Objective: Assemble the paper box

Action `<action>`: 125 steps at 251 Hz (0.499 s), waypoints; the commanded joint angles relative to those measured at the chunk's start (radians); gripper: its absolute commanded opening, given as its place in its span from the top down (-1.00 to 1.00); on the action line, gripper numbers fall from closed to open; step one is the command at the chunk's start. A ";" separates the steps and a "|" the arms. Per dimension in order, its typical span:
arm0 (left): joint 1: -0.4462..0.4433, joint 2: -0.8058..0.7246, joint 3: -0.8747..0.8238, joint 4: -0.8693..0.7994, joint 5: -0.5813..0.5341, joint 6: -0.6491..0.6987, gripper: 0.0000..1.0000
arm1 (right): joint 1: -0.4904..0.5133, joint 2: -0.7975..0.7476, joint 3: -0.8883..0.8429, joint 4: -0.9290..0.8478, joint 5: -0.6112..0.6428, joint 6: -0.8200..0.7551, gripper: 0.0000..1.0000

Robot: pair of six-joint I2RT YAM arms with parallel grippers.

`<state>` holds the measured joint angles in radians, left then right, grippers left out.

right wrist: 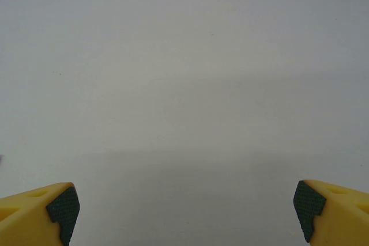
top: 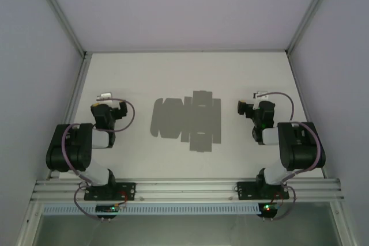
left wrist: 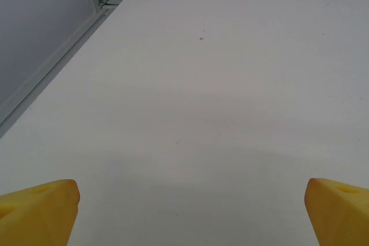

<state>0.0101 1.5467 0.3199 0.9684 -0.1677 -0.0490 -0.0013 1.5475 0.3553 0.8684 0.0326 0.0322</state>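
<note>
Between left hand (top: 105,98) and right hand (top: 260,97), paper box (top: 185,120) lies flat, untouched

Wrist views: jaws cropped by bottom edge. Overhead: paper box (top: 187,121) creases too faint to tell.

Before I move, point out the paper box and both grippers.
paper box (top: 187,122): top external view, middle of the flat sheet.
left gripper (left wrist: 190,200): left wrist view, midway between fingertips.
right gripper (right wrist: 184,203): right wrist view, midway between fingertips.
</note>
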 commanded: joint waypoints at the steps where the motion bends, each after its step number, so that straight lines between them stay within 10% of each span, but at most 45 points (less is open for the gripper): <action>1: -0.001 -0.005 0.023 0.010 0.011 0.007 -0.99 | -0.001 0.005 0.020 0.003 -0.021 -0.013 -0.97; 125: 0.020 -0.011 0.038 -0.019 0.121 0.020 -0.99 | -0.011 0.003 0.015 0.010 -0.036 -0.006 -0.97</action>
<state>0.0208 1.5467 0.3401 0.9440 -0.0780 -0.0345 -0.0029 1.5475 0.3561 0.8684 0.0093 0.0322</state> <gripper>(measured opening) 0.995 0.985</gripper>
